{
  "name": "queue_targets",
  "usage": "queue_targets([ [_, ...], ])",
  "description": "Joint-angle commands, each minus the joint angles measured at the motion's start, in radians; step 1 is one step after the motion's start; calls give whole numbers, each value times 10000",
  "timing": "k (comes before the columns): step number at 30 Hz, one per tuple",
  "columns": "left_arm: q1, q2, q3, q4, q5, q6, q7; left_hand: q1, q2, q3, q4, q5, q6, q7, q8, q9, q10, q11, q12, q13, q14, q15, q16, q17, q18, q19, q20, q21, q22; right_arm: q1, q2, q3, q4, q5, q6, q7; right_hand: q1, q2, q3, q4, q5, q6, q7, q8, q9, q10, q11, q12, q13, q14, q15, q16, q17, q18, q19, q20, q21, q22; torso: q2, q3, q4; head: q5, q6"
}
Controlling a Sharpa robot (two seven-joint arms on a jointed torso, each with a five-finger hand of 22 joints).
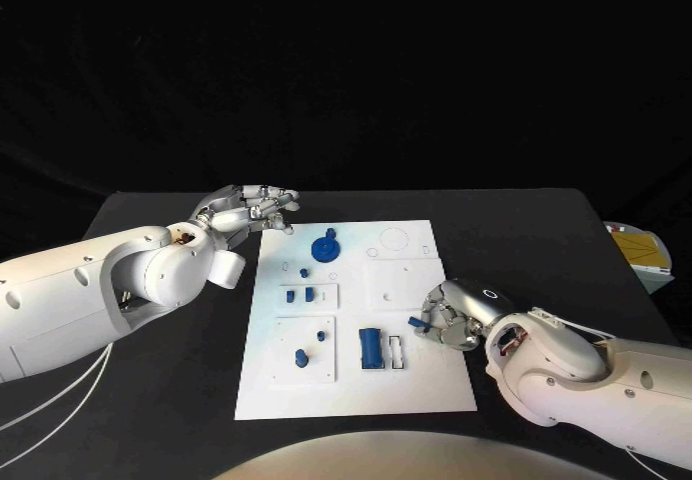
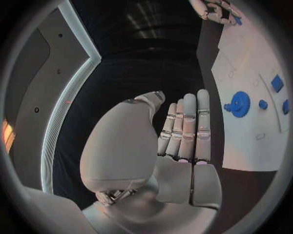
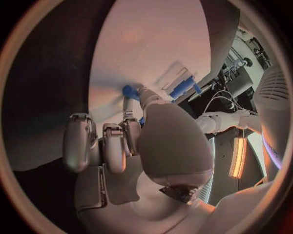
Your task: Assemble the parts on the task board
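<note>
in the head view the white board [image 1: 411, 385] lies in the middle of the black table [image 1: 548, 230]. the left hand [image 1: 248, 212] sits at the upper left of the board, just off its top left corner, fingers held together and grasping nothing. the right hand [image 1: 450, 318] is at the board's right edge, a little below the middle of the frame, fingers curled around a small blue part [image 1: 417, 323] that shows at its fingertips over the board. on the board a blue gear [image 1: 326, 246] stands near the top, two small blue pegs [image 1: 299, 295] sit in a square recess at the left, two more blue pegs stand in the recess below, and a blue block [image 1: 371, 348] stands lower centre beside a white slot. a yellow-and-white object [image 1: 639, 252] lies at the right edge of the frame. in the left wrist view the left hand [image 2: 183, 141] fills the centre with fingers straight and side by side, released, with the board [image 2: 244, 141] to the right bearing the gear [image 2: 239, 104]; the right hand [image 2: 217, 10] appears at the top. in the right wrist view the right hand [image 3: 122, 141] has its fingers bent inward and pinches the blue part [image 3: 130, 91] at its fingertips over the board [image 3: 146, 48]; the blue block [image 3: 182, 87] lies further right.
</note>
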Motion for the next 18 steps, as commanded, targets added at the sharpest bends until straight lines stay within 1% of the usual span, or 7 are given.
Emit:
queue_targets([
  [1, 5, 6, 6, 32, -19, 185, 25, 70, 41, 39, 6, 21, -71, 70, 30, 12, -36, -5, 64, -9, -75, 26, 29, -12, 115, -5, 36, -53, 15, -119, 33, -90, -91, -510, 755, -233, 408, 142, 332, -117, 66, 60, -37, 47, -37, -8, -54, -41, 907, 932, -86, 28, 2113, -61, 293, -57, -24, 1997, -5, 3, 0, -21, 4],
  [3, 5, 5, 6, 32, -19, 186, 23, 70, 41, 39, 6, 21, -71, 70, 30, 12, -36, -5, 64, -9, -75, 26, 29, -12, 115, -5, 36, -53, 15, -126, 27, -90, -60, -539, 734, -226, 481, 162, 510, -116, 179, 65, -31, 36, -95, -11, -51, -38, 912, 934, -83, 32, 2124, -65, 301, -57, -5, 2003, -5, 3, 0, -21, 4],
  [8, 5, 2, 6, 35, -20, 189, 17, 70, 41, 39, 6, 21, -71, 70, 30, 12, -36, -5, 64, -9, -75, 26, 29, -12, 115, -5, 36, -53, 15, -142, -14, -90, 29, -552, 669, -209, 528, 109, 1138, -96, 826, 61, -17, 12, -248, -23, -47, -43, 914, 936, -79, 34, 2132, -67, 308, -60, -1, 2008, 0, 2, -7, -11, 5],
  [10, 5, 0, 6, 37, -23, 190, 15, 70, 41, 39, 6, 21, -71, 70, 30, 12, -36, -5, 64, -9, -75, 26, 29, -12, 115, -5, 36, -53, 15, -148, -48, -90, 79, -534, 638, -194, 551, 61, 1560, -180, 1212, 58, -7, 39, -291, -31, -45, -51, 911, 937, -77, 35, 2136, -67, 311, -61, 2, 2010, -2, 1, -9, -12, 0],
  [11, 5, 0, 6, 37, -26, 190, 15, 70, 41, 39, 6, 21, -71, 70, 30, 12, -36, -5, 64, -9, -75, 26, 29, -12, 115, -5, 36, -53, 15, -150, -63, -90, 101, -520, 631, -186, 521, 16, 1806, -262, 1574, 46, 14, 85, -281, -36, -28, -59, 907, 935, -67, 30, 2127, -64, 305, -63, -19, 2006, -3, 0, -6, -14, 0],
  [15, 5, 2, 6, 38, -33, 192, 13, 70, 41, 39, 6, 21, -71, 70, 30, 12, -36, -5, 64, -9, -75, 26, 29, -12, 115, -5, 36, -53, 15, -153, -115, -89, 178, -418, 608, -157, 380, -29, 2311, -479, 1992, -78, 60, 204, -202, -25, 16, -68, 900, 937, -42, 33, 2136, -70, 312, -39, 4, 2013, -5, 1, 3, -22, -17],
  [18, 5, 4, 6, 36, -36, 190, 12, 70, 41, 39, 6, 21, -71, 70, 30, 12, -36, -5, 64, -9, -75, 26, 29, -12, 115, -5, 36, -53, 15, -154, -174, -88, 280, -291, 530, -132, -15, -93, 2898, -776, 2518, -292, 106, 451, 19, 17, 45, -60, 901, 942, -21, 43, 2161, -80, 329, -7, 71, 2027, -7, 2, 0, -29, -25],
])
